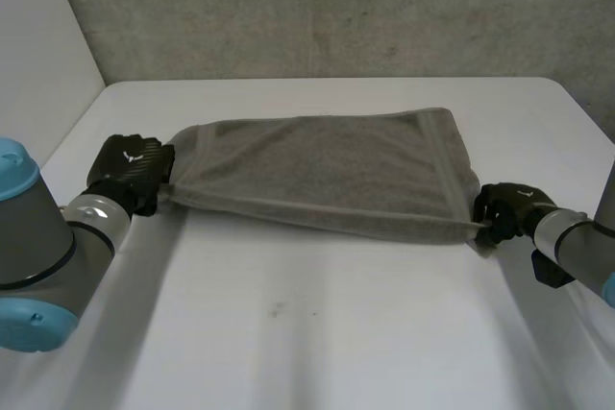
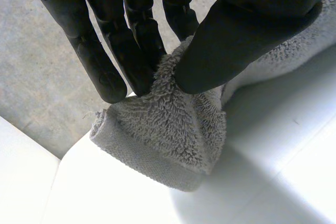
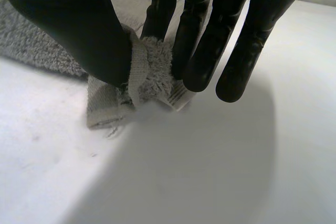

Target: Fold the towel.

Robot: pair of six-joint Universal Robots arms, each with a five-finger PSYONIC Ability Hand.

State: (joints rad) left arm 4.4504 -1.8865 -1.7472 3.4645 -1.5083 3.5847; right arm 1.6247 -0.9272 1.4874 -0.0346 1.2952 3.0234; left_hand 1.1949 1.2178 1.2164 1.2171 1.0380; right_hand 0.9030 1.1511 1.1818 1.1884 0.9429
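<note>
Grey terry towel (image 1: 327, 175) is lying spread across the far half of the white table (image 1: 317, 333), stretching between my two hands. My left hand (image 1: 130, 172) is gripping it at the near corner of its left end. In the left wrist view my thumb (image 2: 231, 45) is pressing a bunched fold of cloth against my fingers (image 2: 131, 61), and the rest of the corner is bulging out below them, close over the table. My right hand (image 1: 504, 210) is gripping the near corner of the right end. In the right wrist view my thumb and fingers are pinching the flat woven hem (image 3: 137, 72) between them, with the corner's tip trailing down toward the tabletop. The near edge is running in a fairly straight line from one hand to the other. The towel seems to be lying in two layers along that edge, though from the head view I cannot be sure. Its far edge is resting flat, well short of the rough concrete wall (image 1: 336, 7) behind the table.
</note>
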